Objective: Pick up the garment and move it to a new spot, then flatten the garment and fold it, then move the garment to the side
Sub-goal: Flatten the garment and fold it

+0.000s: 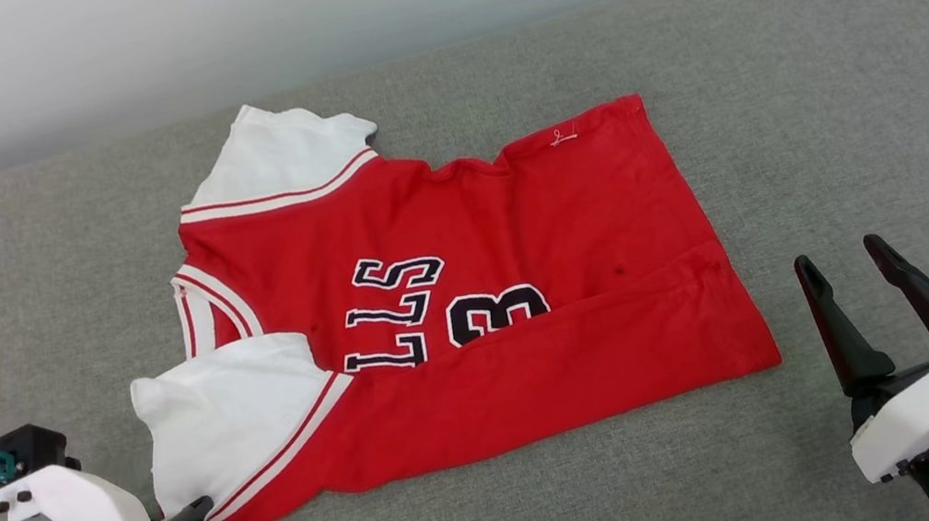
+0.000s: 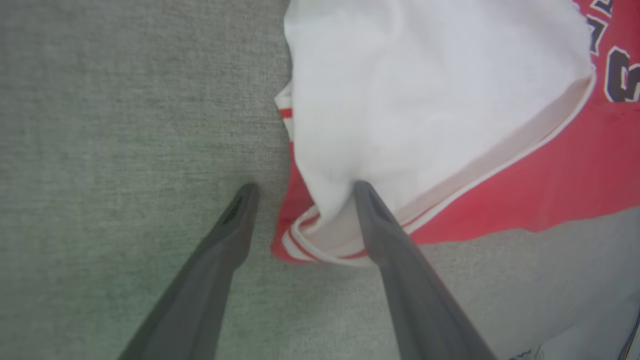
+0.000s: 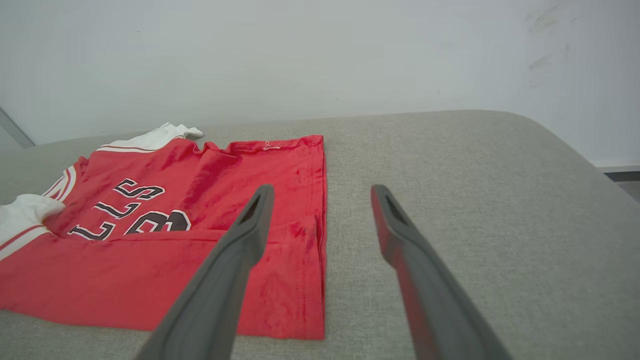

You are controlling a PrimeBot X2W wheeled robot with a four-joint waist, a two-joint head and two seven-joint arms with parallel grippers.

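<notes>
Folding is judged to be the step in hand: the garment [image 1: 522, 270] is spread across the middle of the grey cushion [image 1: 822, 101], collar toward the left edge and hem [image 1: 707, 231] toward the right edge, and its near long side is seen turned up over the front, so that the lower part of the black lettering [image 1: 398, 308] is covered. The left gripper [image 2: 305, 187] is held open at the garment's near left corner, one finger on bare cushion and the other met by the white sleeve [image 1: 227, 410]; whether that tip is under the cloth or only against it cannot be told. The right gripper [image 1: 840, 255] is held open too, nothing between its fingers, near the near right corner of the cushion and just clear of the hem. Next, a firm pinch on the sleeve corner is probably called for, with the right gripper brought onto the hem corner to match, so that both ends can be lifted together and laid over evenly. A one-sided pull would likely drag the loose fold askew.
</notes>
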